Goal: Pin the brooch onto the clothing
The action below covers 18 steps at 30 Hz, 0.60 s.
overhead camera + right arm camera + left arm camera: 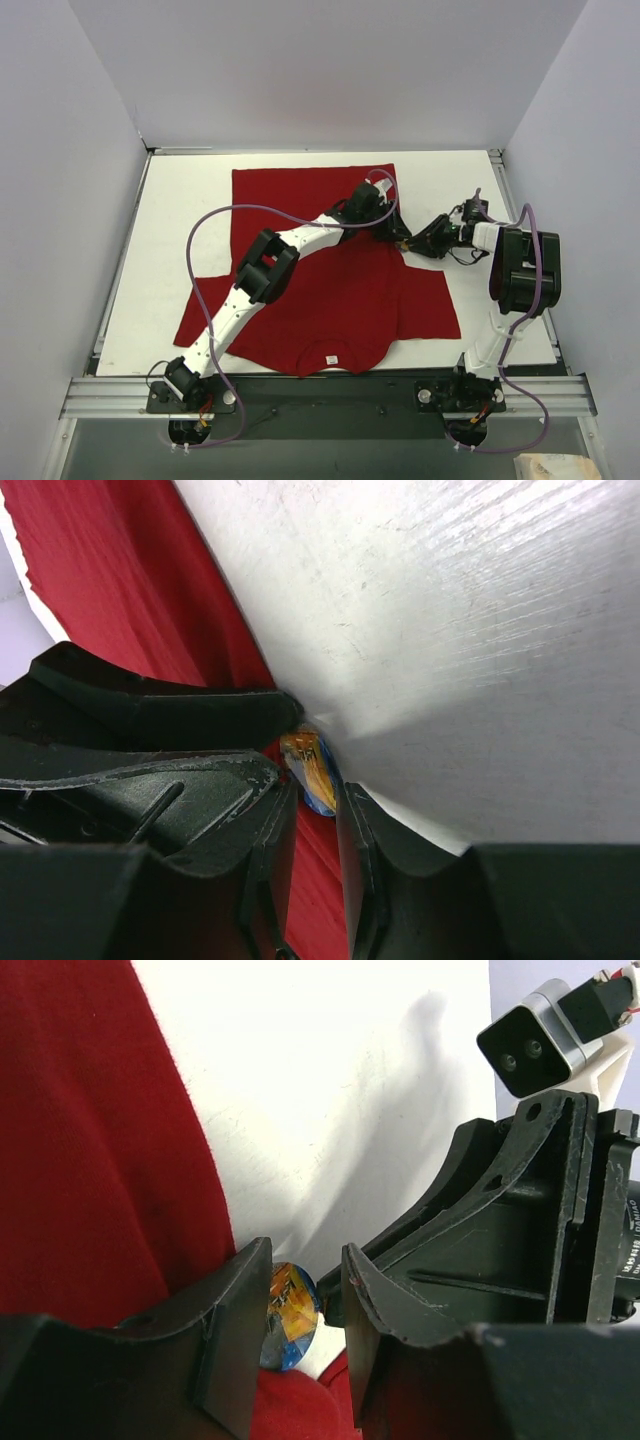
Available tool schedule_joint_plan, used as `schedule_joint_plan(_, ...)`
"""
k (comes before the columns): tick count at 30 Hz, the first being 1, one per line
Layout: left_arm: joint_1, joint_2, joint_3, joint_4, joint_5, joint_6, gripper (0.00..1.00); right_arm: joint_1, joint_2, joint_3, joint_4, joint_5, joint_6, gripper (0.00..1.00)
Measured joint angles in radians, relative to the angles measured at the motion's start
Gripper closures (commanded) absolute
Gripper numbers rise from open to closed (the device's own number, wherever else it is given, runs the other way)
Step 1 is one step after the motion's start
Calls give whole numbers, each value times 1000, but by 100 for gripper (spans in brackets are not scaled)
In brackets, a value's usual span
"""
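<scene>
While the right gripper's (pixel 315 798) narrow jaws pinched the tiny round gold-rimmed brooch (pixel 308 765) at the edge of the large red fabric T-shirt (pixel 340 300) on the white bench (pixel 180 220), the left gripper's (pixel 303 1260) jaws stood spread; pinning looked not yet done.

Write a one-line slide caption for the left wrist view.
Brooch sits between the fingers of the left gripper, at the red T-shirt edge on the white table.

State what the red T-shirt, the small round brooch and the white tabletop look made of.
Red T-shirt: soft matte knit cloth, probably cotton; it lies limp and creased. Small round brooch: shiny multicoloured printed face; metal or plastic, cannot tell. White tabletop: slightly shiny covering, seemingly a thin sheet or film; fine wrinkles show.
</scene>
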Motion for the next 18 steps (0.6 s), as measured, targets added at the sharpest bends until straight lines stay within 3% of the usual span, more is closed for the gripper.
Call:
schedule_joint_plan(8, 2, -47, -87, 78, 2, 4, 39, -3, -50, -3, -37, 6, -22, 69)
schedule_joint_plan(15, 13, -193, -237, 58, 18, 49, 43, -5, -102, 4, -75, 63, -82, 48)
schedule_joint_plan(18, 8, -248, -241, -19, 19, 99, 49, -5, -102, 14, -77, 97, -100, 46)
